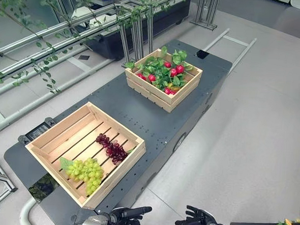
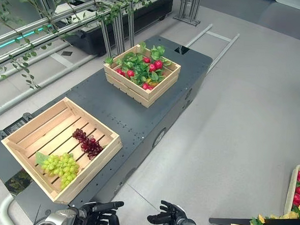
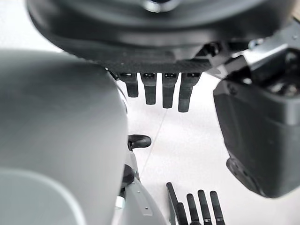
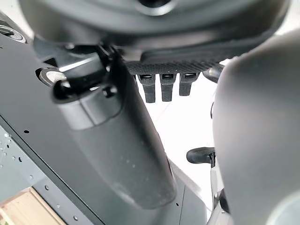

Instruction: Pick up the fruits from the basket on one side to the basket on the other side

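On near crate (image 1: 50, 146): green grapes (image 1: 87, 171), purple grapes (image 1: 112, 148). Far crate (image 1: 158, 95) holds red fruit (image 1: 176, 69) among leaves. Left hand (image 1: 128, 213), right hand (image 1: 197, 220) low, fingers loosely straight, empty. Risk: reach from low start clips crate rim, shifts crate.

Green grapes (image 1: 86, 171) and purple grapes (image 1: 111, 148) lie in near crate (image 1: 53, 132) — far crate (image 1: 156, 95) holds leafy red fruit.

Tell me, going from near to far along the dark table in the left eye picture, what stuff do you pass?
Green grapes → purple grapes, both in the near wooden crate → bare dark table → far wooden crate with leaves and red fruits.
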Tool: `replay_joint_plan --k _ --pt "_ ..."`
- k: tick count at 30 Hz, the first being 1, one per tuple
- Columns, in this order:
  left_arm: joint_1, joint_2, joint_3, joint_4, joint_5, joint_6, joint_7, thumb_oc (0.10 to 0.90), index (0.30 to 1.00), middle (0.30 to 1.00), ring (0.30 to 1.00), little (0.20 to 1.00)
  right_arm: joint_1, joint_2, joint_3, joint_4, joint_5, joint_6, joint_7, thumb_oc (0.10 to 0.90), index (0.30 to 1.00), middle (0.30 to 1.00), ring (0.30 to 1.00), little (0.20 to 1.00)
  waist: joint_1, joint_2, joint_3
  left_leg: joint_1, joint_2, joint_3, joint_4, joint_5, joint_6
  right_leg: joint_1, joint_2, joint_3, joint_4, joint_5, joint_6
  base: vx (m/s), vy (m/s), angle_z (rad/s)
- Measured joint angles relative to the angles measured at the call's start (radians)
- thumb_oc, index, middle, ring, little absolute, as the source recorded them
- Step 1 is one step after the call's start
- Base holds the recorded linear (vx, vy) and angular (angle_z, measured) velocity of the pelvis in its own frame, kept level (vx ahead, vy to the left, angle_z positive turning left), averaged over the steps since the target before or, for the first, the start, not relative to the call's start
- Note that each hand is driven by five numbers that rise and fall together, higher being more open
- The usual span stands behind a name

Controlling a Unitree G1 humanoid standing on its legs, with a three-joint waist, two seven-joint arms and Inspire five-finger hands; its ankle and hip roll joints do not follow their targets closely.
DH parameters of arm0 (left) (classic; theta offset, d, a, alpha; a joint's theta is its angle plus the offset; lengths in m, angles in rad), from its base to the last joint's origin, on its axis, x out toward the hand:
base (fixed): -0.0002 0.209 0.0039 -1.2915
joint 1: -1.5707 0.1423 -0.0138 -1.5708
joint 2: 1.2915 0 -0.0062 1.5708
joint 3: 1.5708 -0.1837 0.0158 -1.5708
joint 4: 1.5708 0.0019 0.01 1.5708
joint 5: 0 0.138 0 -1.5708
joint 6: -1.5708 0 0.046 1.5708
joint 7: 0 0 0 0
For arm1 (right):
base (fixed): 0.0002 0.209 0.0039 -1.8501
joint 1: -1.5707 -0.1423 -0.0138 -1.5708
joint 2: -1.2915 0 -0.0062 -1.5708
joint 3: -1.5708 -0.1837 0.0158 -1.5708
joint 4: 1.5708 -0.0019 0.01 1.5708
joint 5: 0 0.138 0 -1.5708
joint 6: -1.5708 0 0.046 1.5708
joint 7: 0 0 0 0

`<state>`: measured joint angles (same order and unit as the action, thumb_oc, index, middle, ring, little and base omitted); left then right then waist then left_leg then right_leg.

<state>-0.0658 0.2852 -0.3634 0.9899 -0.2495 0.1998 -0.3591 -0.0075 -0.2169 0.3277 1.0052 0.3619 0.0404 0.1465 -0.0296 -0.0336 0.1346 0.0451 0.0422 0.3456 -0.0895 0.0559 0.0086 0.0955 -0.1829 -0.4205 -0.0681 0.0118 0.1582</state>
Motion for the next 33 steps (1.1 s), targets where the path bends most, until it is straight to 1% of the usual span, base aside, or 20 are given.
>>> replay_joint_plan --k 3,7,12,14,16,18,19,21,22,23,24,25,28,29,30,31,33 --pt "-0.008 0.0 0.0 0.003 0.0 -0.001 0.001 0.8 0.9 0.9 0.9 0.9 -0.004 0.004 0.0 0.0 0.0 0.0 -0.002 0.8 0.9 0.9 0.9 0.9 0.009 -0.008 0.002 0.003 -0.004 -0.003 0.0 -0.001 0.002 0.003 -0.003 0.002 0.0 -0.002 -0.004 -0.02 -0.021 0.0" --pt "-0.009 0.001 0.0 0.003 0.0 -0.001 0.003 0.8 0.9 0.9 0.9 0.9 -0.006 0.005 0.0 0.0 0.0 0.0 -0.002 0.8 0.9 0.9 0.9 0.9 0.016 -0.009 0.002 0.005 -0.005 -0.004 -0.007 -0.002 0.001 0.007 -0.004 0.004 -0.004 -0.003 -0.004 -0.01 -0.009 0.0" --pt "-0.007 0.001 0.0 0.002 0.0 -0.005 0.0 0.8 0.9 0.9 0.9 0.9 -0.004 0.005 0.001 0.0 0.0 0.005 -0.002 0.8 0.9 0.9 0.9 0.9 0.016 -0.01 0.002 0.013 -0.005 -0.005 -0.007 -0.003 0.0 0.02 -0.002 0.004 -0.017 0.0 0.002 0.0 -0.006 0.0" --pt "-0.007 0.001 0.0 -0.001 0.0 -0.012 -0.008 0.8 0.9 0.9 0.9 0.9 -0.005 0.005 0.001 0.0 0.0 0.009 -0.002 0.8 0.9 0.9 0.9 0.9 0.017 -0.012 0.002 0.013 -0.005 -0.005 -0.005 -0.001 0.001 0.02 -0.001 0.004 -0.018 0.004 0.007 0.0 0.0 0.0" --pt "-0.007 0.004 -0.001 -0.013 0.0 -0.019 -0.04 0.8 0.9 0.9 0.9 0.9 -0.006 0.005 0.001 0.0 0.0 0.014 -0.002 0.8 0.9 0.9 0.9 0.9 0.017 -0.013 0.002 0.013 -0.006 -0.004 -0.005 -0.001 0.002 0.021 -0.002 0.003 -0.018 0.004 0.008 0.0 0.0 0.0" --pt "-0.006 0.014 -0.004 -0.067 0.0 -0.022 -0.11 0.8 0.9 0.9 0.9 0.9 -0.006 0.005 0.001 -0.008 0.0 0.023 -0.002 0.8 0.9 0.9 0.9 0.9 0.016 -0.015 0.002 0.013 -0.007 0.001 -0.007 -0.002 0.002 0.023 -0.003 0.0 -0.018 0.004 0.008 0.0 0.0 0.0" --pt "-0.006 0.017 -0.007 -0.088 0.001 -0.022 -0.129 0.8 0.9 0.9 0.9 0.9 -0.006 0.005 0.002 -0.012 0.0 0.026 -0.002 0.8 0.9 0.9 0.9 0.9 0.016 -0.016 0.002 0.014 -0.007 0.001 -0.007 -0.002 0.002 0.025 -0.003 -0.001 -0.018 0.004 0.008 -0.02 0.045 0.03" --pt "-0.006 0.049 -0.052 -0.197 0.004 -0.034 -0.193 0.8 0.9 0.9 0.9 0.9 -0.006 0.004 0.003 -0.033 0.001 0.035 -0.002 0.8 0.9 0.9 0.9 0.9 0.013 -0.022 0.006 0.015 -0.009 0.009 -0.007 -0.002 0.003 0.038 -0.01 -0.008 -0.02 0.004 0.008 -0.03 0.084 0.09" --pt "-0.008 0.063 -0.071 -0.236 0.004 -0.042 -0.207 0.8 0.9 0.9 0.9 0.9 -0.006 0.003 0.003 -0.039 0.001 0.037 -0.002 0.8 0.9 0.9 0.9 0.9 0.005 -0.024 0.007 0.015 -0.007 0.032 -0.007 -0.006 -0.001 0.044 -0.013 -0.02 -0.02 0.004 0.008 -0.03 0.082 0.32" --pt "-0.015 0.08 -0.091 -0.288 0.002 -0.063 -0.227 0.8 0.9 0.9 0.9 0.9 -0.006 -0.001 0.004 -0.045 0.001 0.039 -0.002 0.8 0.9 0.9 0.9 0.9 -0.009 -0.027 0.009 0.015 0.0 0.079 -0.007 -0.009 0.004 0.051 -0.018 -0.038 -0.019 0.003 0.008 -0.05 0.125 0.38" --pt "-0.021 0.09 -0.103 -0.338 0.0 -0.067 -0.229 0.8 0.9 0.9 0.9 0.9 -0.005 -0.006 0.004 -0.046 0.002 0.04 -0.002 0.8 0.9 0.9 0.9 0.9 -0.009 -0.03 0.01 0.015 0.004 0.114 -0.007 -0.009 0.004 0.053 -0.022 -0.052 -0.019 0.003 0.009 -0.03 0.095 0.35" --pt "-0.023 0.09 -0.102 -0.362 -0.001 -0.078 -0.23 0.8 0.9 0.9 0.9 0.9 -0.005 -0.01 0.003 -0.046 0.002 0.04 -0.003 0.8 0.9 0.9 0.9 0.9 -0.008 -0.03 0.01 0.014 0.002 0.127 -0.007 -0.007 0.005 0.053 -0.023 -0.054 -0.019 0.003 0.009 -0.04 0.171 0.2" --pt "-0.03 0.105 -0.098 -0.431 -0.002 -0.122 -0.207 0.8 0.9 0.9 0.9 0.9 -0.005 -0.012 0.002 -0.044 0.011 0.04 -0.01 0.8 0.9 0.9 0.9 0.9 -0.004 -0.032 0.011 0.013 -0.018 0.117 -0.007 -0.01 0.012 0.053 -0.039 -0.057 -0.011 0.005 0.009 0.01 0.205 0.11" --pt "-0.03 0.121 -0.096 -0.452 -0.002 -0.135 -0.197 0.8 0.9 0.9 0.9 0.9 -0.004 -0.012 -0.002 -0.044 0.01 0.04 -0.01 0.8 0.9 0.9 0.9 0.9 -0.005 -0.03 0.012 0.013 -0.028 0.103 -0.007 -0.013 0.017 0.052 -0.047 -0.059 -0.001 0.006 0.009 0.01 0.25 0.16" --pt "-0.029 0.135 -0.083 -0.475 -0.002 -0.146 -0.196 0.8 0.9 0.9 0.9 0.9 0.002 -0.014 -0.003 -0.048 0.01 0.04 -0.01 0.8 0.9 0.9 0.9 0.9 -0.004 -0.026 0.015 0.016 -0.028 0.094 -0.007 -0.013 0.026 0.052 -0.053 -0.06 0.012 0.006 0.009 0.0 0.198 0.19" --pt "-0.029 0.144 -0.073 -0.486 -0.003 -0.153 -0.195 0.8 0.9 0.9 0.9 0.9 0.006 -0.014 -0.003 -0.05 0.01 0.04 -0.01 0.8 0.9 0.9 0.9 0.9 -0.001 -0.023 0.017 0.021 -0.03 0.094 -0.004 -0.014 0.027 0.05 -0.057 -0.06 0.022 0.006 0.008 0.01 0.21 0.23" --pt "-0.027 0.182 -0.052 -0.57 -0.031 -0.154 -0.196 0.8 0.9 0.9 0.9 0.9 0.027 -0.021 -0.007 -0.073 0.01 0.04 -0.011 0.8 0.9 0.9 0.9 0.9 0.011 -0.009 0.026 0.023 -0.036 0.071 0.0 -0.019 0.036 0.046 -0.07 -0.062 0.059 0.006 0.008 0.01 0.171 0.27"
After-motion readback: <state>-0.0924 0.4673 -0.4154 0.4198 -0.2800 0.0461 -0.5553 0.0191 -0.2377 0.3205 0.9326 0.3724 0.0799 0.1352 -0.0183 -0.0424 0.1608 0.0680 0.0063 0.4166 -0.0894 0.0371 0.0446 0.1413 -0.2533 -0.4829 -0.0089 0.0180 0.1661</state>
